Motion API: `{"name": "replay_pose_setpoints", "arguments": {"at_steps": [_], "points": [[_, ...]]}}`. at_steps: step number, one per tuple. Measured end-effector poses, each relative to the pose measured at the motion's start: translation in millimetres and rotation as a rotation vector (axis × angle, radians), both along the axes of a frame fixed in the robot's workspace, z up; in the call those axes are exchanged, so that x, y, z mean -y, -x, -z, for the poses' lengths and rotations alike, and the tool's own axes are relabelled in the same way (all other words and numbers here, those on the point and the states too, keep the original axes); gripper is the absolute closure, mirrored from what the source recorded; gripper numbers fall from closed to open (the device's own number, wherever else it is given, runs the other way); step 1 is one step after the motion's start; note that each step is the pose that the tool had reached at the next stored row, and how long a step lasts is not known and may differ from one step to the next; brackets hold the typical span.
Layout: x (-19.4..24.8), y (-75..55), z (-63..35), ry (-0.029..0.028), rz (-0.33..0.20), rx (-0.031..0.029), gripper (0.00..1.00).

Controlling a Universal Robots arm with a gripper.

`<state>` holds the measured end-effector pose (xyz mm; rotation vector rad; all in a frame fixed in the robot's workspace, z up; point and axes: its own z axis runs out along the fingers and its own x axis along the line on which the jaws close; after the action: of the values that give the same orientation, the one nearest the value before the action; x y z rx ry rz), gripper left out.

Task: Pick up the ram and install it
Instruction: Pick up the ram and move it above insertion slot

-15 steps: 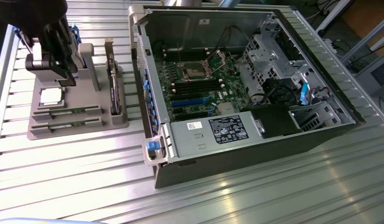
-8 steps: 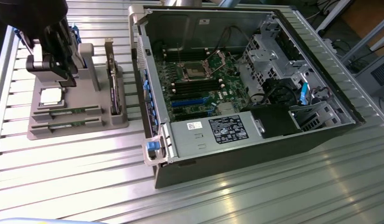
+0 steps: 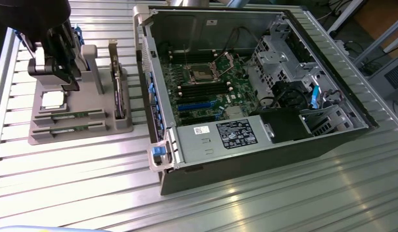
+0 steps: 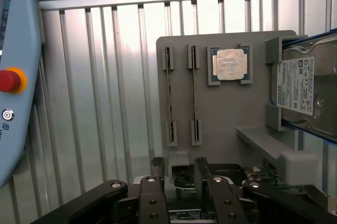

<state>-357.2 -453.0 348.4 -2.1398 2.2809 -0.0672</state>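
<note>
Jaws stand parted at a moderate gap and hold nothing. The gripper (image 4: 178, 174) hangs above one end of the grey holder (image 4: 221, 129), touching none of the parts in it. Ram (image 4: 194, 95) is straight ahead of the jaws, just past the fingertips (image 4: 200, 167). It is a thin green stick standing on edge in a slot of the holder. A second stick (image 4: 169, 95) stands just beside it in a parallel slot, and both are apart from the fingers. Farther ahead of the jaws, level with the sticks' far ends and off to 1 side, a square silver CPU (image 4: 230, 65) lies flat in its pocket. Beyond the CPU on that same side, a hard drive (image 4: 305, 84) with a white label sits at the holder's edge. On the opposite side of the jaws, well apart from the holder, a pendant (image 4: 16, 76) with a red button rests on the ribbed metal table (image 4: 105, 103). In the exterior view, an open PC case (image 3: 250, 87) lies to the exterior view's right of the holder, well apart from the jaws, with its green board (image 3: 212, 82) exposed.
</note>
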Motion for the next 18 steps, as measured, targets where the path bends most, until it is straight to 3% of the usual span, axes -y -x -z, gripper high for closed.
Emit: {"name": "replay_pose_setpoints", "arguments": {"at_steps": [18], "points": [[0.6, 0.0, 6.1, 0.0004, 0.000, 0.0001, 0.64]]}}
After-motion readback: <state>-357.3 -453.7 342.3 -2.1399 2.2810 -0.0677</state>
